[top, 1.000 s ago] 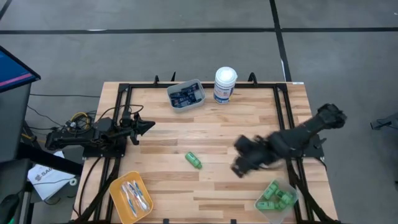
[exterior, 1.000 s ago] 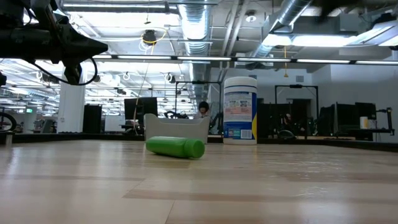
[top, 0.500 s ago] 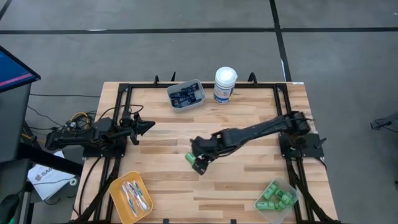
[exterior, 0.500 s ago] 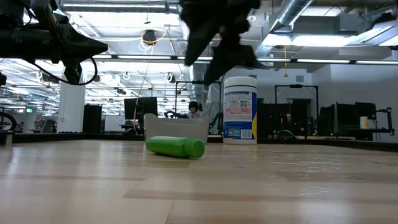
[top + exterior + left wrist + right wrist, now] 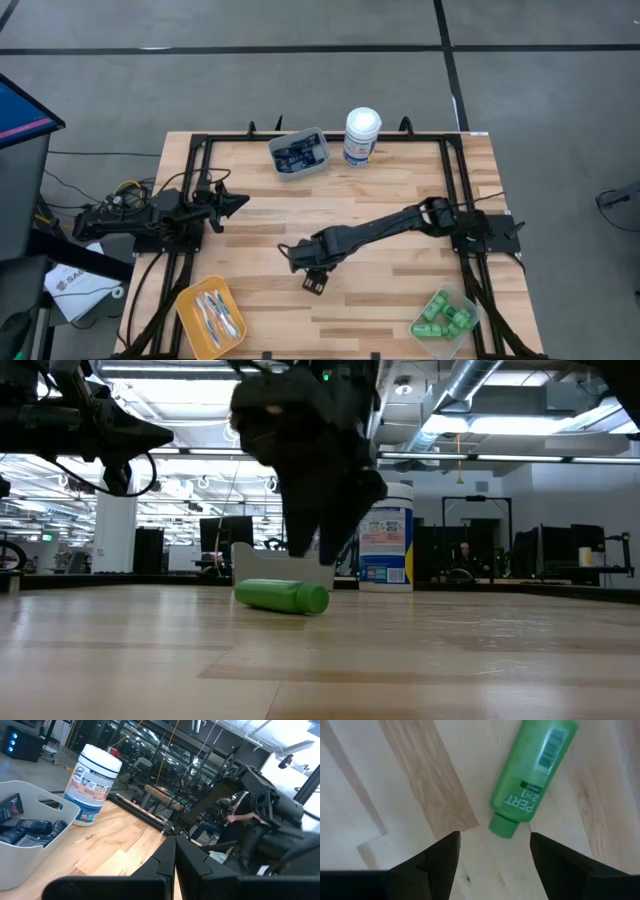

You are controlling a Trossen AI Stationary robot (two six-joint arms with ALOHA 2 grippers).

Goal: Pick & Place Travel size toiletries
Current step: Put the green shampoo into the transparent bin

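One bright green little bottle (image 5: 532, 775) lies on its side on the wood table, also seen in the low view (image 5: 283, 596). My right gripper (image 5: 495, 847) is open and points down just above the bottle. Its fingers stand either side of the capped end (image 5: 502, 826) without touching. In the high view this gripper (image 5: 305, 266) covers the bottle. My left gripper (image 5: 237, 203) is shut and waits above the table's left side. More green bottles fill a clear bin (image 5: 445, 315). Navy tubes lie in a grey bin (image 5: 298, 152), and toothbrushes in an orange bin (image 5: 210, 315).
A tall white canister with a blue label (image 5: 362, 135) stands at the far edge beside the grey bin. Black frame rails (image 5: 455, 190) run along the table's sides. Bare wood lies between the bottle and the near edge.
My right arm has swung from the near right, by the bin of green bottles, toward the table's left. It has reached out over the lone green bottle and come down close above it. The bottle has stayed where it was.
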